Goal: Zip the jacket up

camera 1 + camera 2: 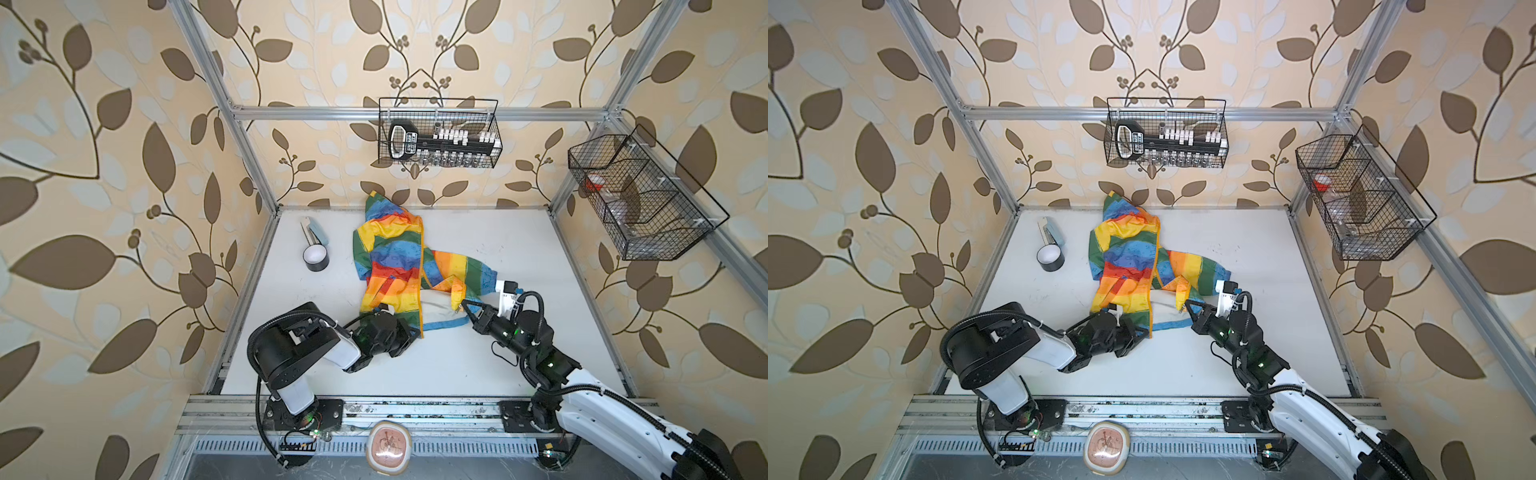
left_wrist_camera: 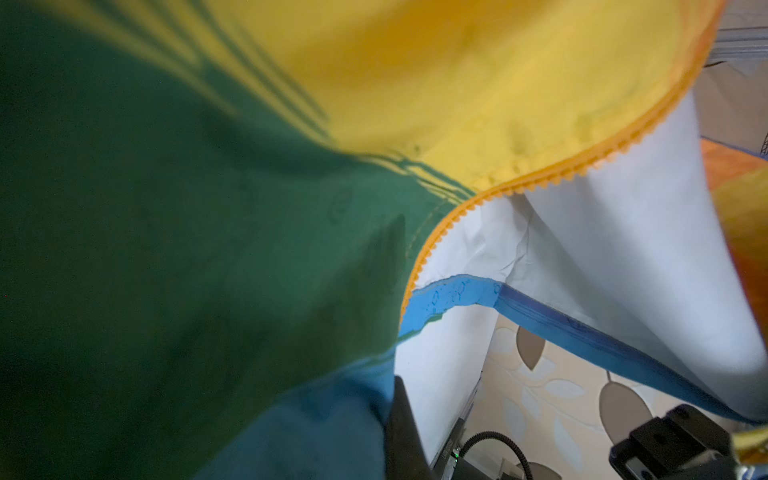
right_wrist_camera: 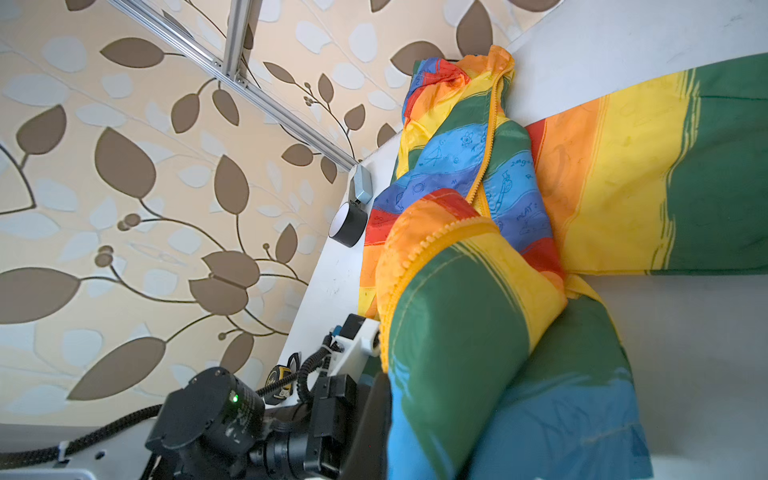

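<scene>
The left end effector [image 1: 411, 332] is pressed shut on the lower corner of the jacket [image 1: 390, 257], at the bottom of its orange zipper [image 1: 422, 270] edge. In the left wrist view green and blue cloth drapes over one dark finger [image 2: 401, 419], and the zipper's teeth [image 2: 540, 174] curve past the white lining. The right end effector [image 1: 463, 305] is also closed, pinching a yellow fold of the other front panel. In the right wrist view that panel hangs close over the camera in green and blue. Between the two end effectors the jacket lies open at the bottom, with the white lining and the blue hem showing.

The jacket lies on the white table [image 1: 415, 365], reaching from about the middle to the back edge, where the hood leans against the wall. One sleeve stretches toward the right edge.

Near the left edge, apart from the jacket, sits a black tape roll [image 1: 316, 259], and a pale grey-blue object [image 1: 316, 232] lies just behind it toward the back left corner. One wire basket [image 1: 438, 133] hangs on the back rail above the table.
</scene>
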### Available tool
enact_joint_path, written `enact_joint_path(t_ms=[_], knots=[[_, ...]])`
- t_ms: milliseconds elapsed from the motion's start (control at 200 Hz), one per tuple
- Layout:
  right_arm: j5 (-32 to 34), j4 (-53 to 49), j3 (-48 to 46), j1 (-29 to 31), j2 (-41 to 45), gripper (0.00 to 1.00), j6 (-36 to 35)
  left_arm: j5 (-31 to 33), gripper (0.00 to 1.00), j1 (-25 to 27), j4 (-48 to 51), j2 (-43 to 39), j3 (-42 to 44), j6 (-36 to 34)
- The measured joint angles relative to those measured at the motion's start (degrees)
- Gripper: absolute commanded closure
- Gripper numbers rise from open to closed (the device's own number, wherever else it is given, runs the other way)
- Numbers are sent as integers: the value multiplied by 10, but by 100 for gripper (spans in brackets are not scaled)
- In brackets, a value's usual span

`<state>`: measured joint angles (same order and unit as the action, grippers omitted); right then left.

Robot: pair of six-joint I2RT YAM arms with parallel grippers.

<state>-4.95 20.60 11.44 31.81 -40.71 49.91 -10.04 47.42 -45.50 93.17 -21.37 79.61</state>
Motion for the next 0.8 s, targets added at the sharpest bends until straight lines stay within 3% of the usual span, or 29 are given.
enact_joint_path(t_ms=[255,410,545,805], knots=[[0,-11,7,-1,-16,100,-11,-3,100,-26,230,-190,-123,-109],[0,-11,25,-1,-37,100,-19,22,100,-76,350,-301,-168,-175],[0,-10,42,0,-52,100,-26,73,100,-103,465,-315,-221,-255],[10,9,55,19,-74,100,-57,68,100,-103,556,-287,-289,-419]])
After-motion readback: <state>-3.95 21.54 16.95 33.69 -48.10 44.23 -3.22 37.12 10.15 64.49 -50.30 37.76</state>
